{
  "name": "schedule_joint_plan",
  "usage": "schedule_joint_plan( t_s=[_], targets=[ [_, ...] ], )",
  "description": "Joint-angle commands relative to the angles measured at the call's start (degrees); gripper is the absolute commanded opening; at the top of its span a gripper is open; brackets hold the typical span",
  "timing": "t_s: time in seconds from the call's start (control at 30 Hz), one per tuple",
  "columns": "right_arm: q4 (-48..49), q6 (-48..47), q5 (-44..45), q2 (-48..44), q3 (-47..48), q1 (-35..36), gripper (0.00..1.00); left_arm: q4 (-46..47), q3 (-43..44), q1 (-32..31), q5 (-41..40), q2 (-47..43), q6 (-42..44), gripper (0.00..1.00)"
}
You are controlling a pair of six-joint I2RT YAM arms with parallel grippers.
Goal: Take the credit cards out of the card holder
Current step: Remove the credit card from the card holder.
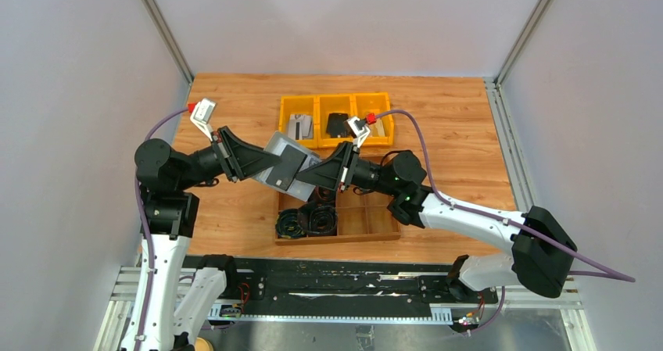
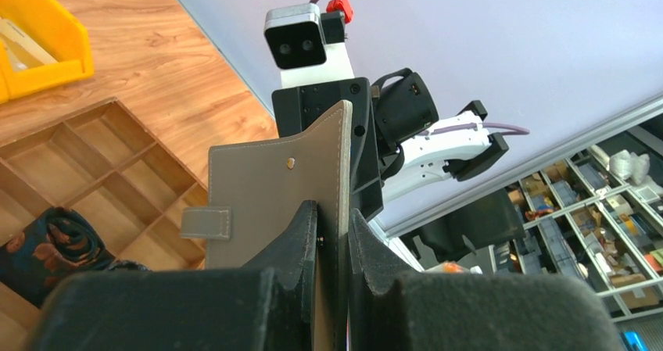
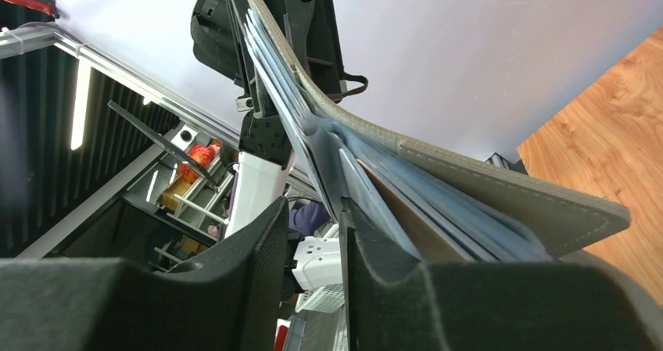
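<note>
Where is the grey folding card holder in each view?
Top external: the soft grey folding card holder, centre, held aloft.
Left wrist: card holder, centre of the picture.
Right wrist: card holder, from top centre to right edge.
Shared landmark: orange-brown wooden tabletop.

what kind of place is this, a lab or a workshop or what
likely a robotics lab test cell: a wooden tabletop boxed in by plain grey wall panels, three yellow plastic bins, and storage shelves crowded with parts beyond in the left wrist view
</note>
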Motion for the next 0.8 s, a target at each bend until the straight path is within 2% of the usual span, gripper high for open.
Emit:
schedule_joint_plan(
  t_s=[0.0,0.1,0.37,0.4,0.53,0.57,0.63,0.67,0.7,0.77],
  targets=[
    [0.7,0.23,1.45,0.15,0.93,-0.62,0.37,4.73,1.95,-0.04,1.02,-0.97,-2.8,0.0],
    [0.7,0.58,1.45,1.35,2.11,-0.65,0.41,5.6,1.92,-0.06,1.14,-1.14,-3.4,0.0],
    [3.44,2.73,1.96,4.81,4.84,-0.62,0.41,7.24,0.95,-0.06,1.22,-2.01,-4.89,0.0],
    [3.63,2.75,1.77,5.01,5.13,-0.62,0.38,7.26,0.89,-0.08,1.29,-2.04,-4.88,0.0],
    [4.32,2.82,2.11,4.85,5.23,-0.62,0.14,7.0,0.42,-0.09,1.32,-2.36,-4.26,0.0],
    [4.27,2.76,1.95,4.79,5.38,-0.62,0.1,6.89,0.1,-0.11,1.13,-2.63,-3.86,0.05],
    [3.73,2.32,1.45,4.5,5.73,-0.56,0.05,5.4,-0.72,-0.1,0.88,-3.24,-2.61,0.33],
    [3.19,1.91,1.18,4.35,5.87,-0.54,0.02,4.86,-1.23,-0.11,0.87,-3.5,-1.95,0.42],
    [2.88,1.64,0.84,4.24,6.12,-0.54,0.0,4.22,-1.77,-0.08,0.75,-3.79,-1.28,0.5],
    [1.46,1.01,0.31,4.06,6.52,-0.45,0.0,2.04,-3.0,-0.11,0.55,-4.08,-0.37,0.57]
  ],
)
